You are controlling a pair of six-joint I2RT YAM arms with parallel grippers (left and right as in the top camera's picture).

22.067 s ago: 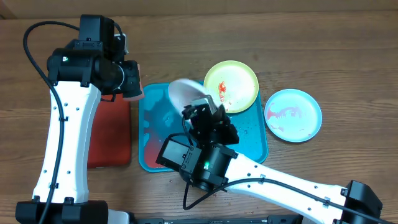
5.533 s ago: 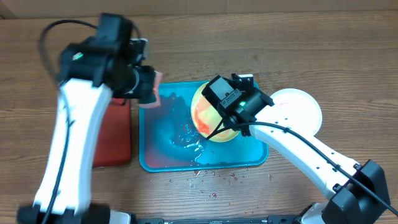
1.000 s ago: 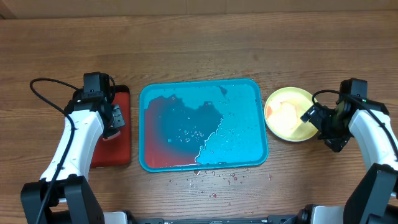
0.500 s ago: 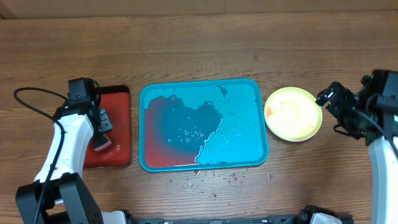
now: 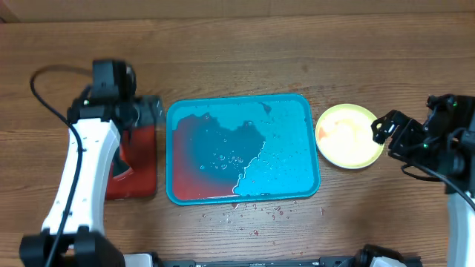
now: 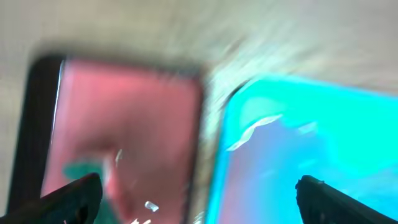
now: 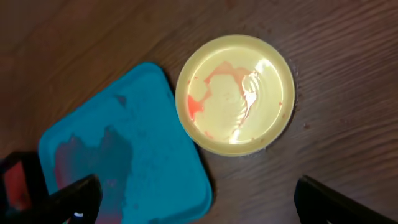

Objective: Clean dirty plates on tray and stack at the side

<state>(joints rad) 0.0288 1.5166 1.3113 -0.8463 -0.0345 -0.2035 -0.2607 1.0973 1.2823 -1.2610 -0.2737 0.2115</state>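
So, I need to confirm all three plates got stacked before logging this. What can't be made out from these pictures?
Plates under the yellow plate: overhead and right wrist both look straight down, so it hides any beneath.
The small item on the red tray: the left wrist view is motion-blurred, and overhead the left arm partly covers it.
The specks below the teal tray: too small overhead to identify.

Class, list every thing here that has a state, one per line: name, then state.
Tray: holds no plates; wet, red-tinted water pooled on its left half.
Yellow plate: on the table right of the tray, faint red film inside.
Dark red tray: lying flat, left of the tray.
Left gripper: open, empty.
Right gripper: open, empty.
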